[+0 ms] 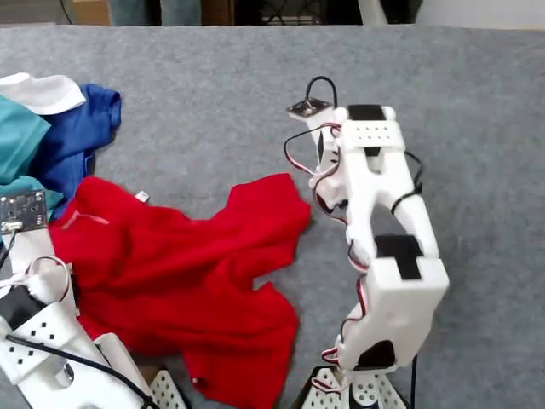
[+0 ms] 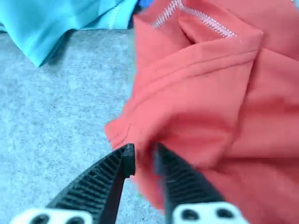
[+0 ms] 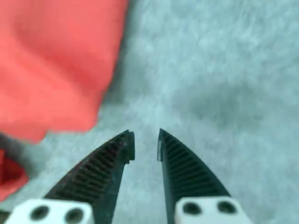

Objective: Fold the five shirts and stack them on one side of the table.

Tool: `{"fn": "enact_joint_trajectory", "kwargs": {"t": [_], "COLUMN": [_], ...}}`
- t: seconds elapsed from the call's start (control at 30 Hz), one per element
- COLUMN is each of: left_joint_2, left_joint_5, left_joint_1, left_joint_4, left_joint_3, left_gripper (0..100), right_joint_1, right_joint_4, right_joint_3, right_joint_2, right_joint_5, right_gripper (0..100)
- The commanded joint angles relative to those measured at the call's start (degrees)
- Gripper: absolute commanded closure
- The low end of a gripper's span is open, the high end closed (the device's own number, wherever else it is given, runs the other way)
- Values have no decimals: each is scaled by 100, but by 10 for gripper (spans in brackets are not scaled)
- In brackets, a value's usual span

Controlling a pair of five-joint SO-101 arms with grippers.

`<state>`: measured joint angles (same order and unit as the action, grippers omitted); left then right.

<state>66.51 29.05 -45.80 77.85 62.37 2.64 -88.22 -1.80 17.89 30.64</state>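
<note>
At the far left of the grey table (image 1: 213, 85), three shirts lay heaped together: a white shirt (image 1: 43, 92) at the back edge of the pile, a teal shirt (image 1: 17, 136) in front of it and touching it, and a blue shirt (image 1: 81, 128) bunched against the teal one on its right side. The left arm (image 1: 51, 341) sat at the near left corner, its front end over the left edge of the red shirt (image 1: 179, 273). In its wrist view the left gripper (image 2: 144, 154) was slightly open and opening over the red fabric with nothing pinched between its two black ribbed fingers (image 2: 117, 172), the teal cloth lying on the table just beyond. The red shirt itself was spread, rumpled and unfolded, across the middle of the table, touching the blue shirt at its upper left. To its right stood the right arm (image 1: 383, 230), angled toward the back of the table beside the shirt's right edge. The right gripper (image 3: 145, 140) was poised over bare table just beside that red edge, its tips a little apart and holding nothing.
</note>
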Motion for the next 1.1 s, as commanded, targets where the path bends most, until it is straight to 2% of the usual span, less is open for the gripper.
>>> {"fn": "enact_joint_trajectory", "kwargs": {"t": [0.0, 0.13, 0.3, 0.4, 0.63, 0.8, 0.93, 1.0, 1.07], "left_joint_2": [97, 97, 97, 97, 97, 97, 97, 97, 97], "left_joint_5": [0, -308, -993, -1134, -1178, -1248, -1248, -1248, -1231], "left_joint_1": [-66, -66, -57, -48, -40, -13, -13, -31, -48], "left_joint_4": [273, 598, 677, 677, 677, 747, 721, 712, 712], "left_joint_3": [-374, -892, -1262, -1244, -1244, -1244, -1077, -1015, -1007], "left_gripper": [753, 754, 755, 755, 755, 755, 755, 755, 755], "right_joint_1": [79, 510, 1055, 1477, 1846, 2136, 2004, 1837, 1662], "right_joint_4": [-554, -721, -457, -299, 369, 651, 607, 589, 387], "right_joint_3": [-48, 760, 1534, 1780, 1815, 1771, 1323, 1051, 664], "right_joint_2": [-769, -1191, -1244, -1244, -1218, -356, 884, 1446, 1719], "right_joint_5": [35, -70, -993, -1802, -4563, -4756, -4747, -4712, -4545], "right_gripper": [893, 858, 821, 791, 776, 779, 783, 826, 910]}}
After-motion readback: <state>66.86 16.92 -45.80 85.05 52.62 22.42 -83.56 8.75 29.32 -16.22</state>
